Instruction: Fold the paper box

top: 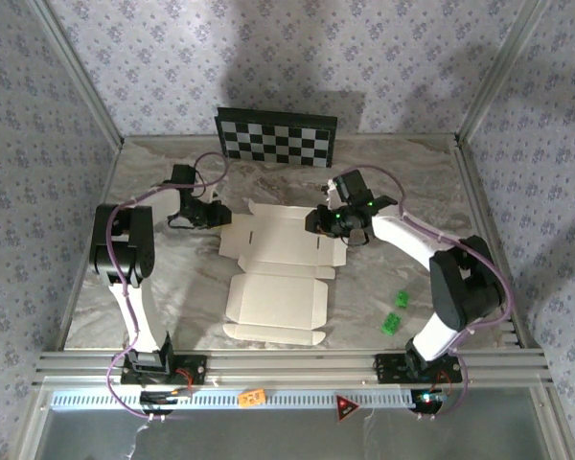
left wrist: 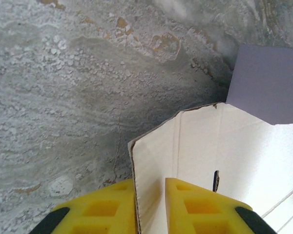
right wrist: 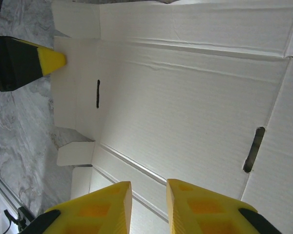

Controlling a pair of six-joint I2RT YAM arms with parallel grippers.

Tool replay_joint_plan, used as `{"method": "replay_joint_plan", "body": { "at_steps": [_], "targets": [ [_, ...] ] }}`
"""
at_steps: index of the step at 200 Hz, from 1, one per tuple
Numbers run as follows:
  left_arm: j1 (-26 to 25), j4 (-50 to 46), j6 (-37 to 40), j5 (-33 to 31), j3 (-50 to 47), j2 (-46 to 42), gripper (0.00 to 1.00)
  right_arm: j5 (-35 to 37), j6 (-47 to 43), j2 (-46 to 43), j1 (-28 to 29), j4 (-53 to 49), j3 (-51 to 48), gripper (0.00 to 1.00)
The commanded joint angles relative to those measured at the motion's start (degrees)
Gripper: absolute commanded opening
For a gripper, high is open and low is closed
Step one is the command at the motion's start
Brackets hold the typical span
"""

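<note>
Middle of the marble table [top: 172, 278], the paper box [top: 273, 278] lies opened out, cream-white face up, between the two arms. Left gripper [left wrist: 150, 184] has its yellow fingers either side of a flap edge on the box's left side with a narrow gap, can't tell if it's actually pinching. Right gripper [right wrist: 149, 186] is at the right side, fingers slightly apart over the white card, can't tell whether it grips.

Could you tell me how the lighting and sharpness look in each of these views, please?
Top external: soft even light, a broad dark shadow on the back wall above the checkerboard panel. Left wrist: table texture sharp, shadow pooled beside the paper box flap. Right wrist: cardboard bright, creases crisp, no glare.
</note>
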Motion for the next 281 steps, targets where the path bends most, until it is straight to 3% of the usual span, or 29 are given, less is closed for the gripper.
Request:
{"method": "replay_joint_plan", "body": {
  "at_steps": [1, 71, 145, 166, 203, 231, 256, 281],
  "targets": [
    [0.0, 1.0, 1.8, 1.9, -0.3, -0.1, 0.18, 0.8, -0.9, -2.3, -0.3, -2.3, -0.1, 0.27],
    [-0.2, 7.1, 2.4, 4.8, -4.5, -10.8, 0.07, 5.2, -6.4, -10.2, -1.7, -8.1, 1.6, 0.27],
    [-4.1, 11.2, 5.9, 16.6, -6.6, -27.8, 0.03, 5.2, -27.9, -24.8, -6.2, -14.3, 8.3, 0.33],
    [-4.9, 10.8, 6.9, 20.9, -5.8, -32.0, 0.02, 2.1, -33.8, -27.4, -6.3, -16.8, 10.8, 0.41],
    [-6.2, 9.4, 8.4, 27.1, -4.0, -38.9, 0.02, -2.6, -45.3, -25.5, -6.4, -27.4, 19.6, 0.47],
    [-7.3, 4.7, 11.7, 31.8, -1.5, -41.8, 0.01, -6.3, -48.2, -22.6, -6.3, -31.6, 26.7, 0.50],
    [-8.4, -2.0, 16.7, 33.8, 0.9, -43.3, 0.00, -8.1, -52.1, -18.9, -5.9, -38.5, 33.6, 0.58],
    [-8.5, -5.3, 19.5, 34.6, 1.9, -44.9, 0.00, -9.3, -55.9, -15.3, -5.6, -46.2, 38.8, 0.59]
  ]
}}
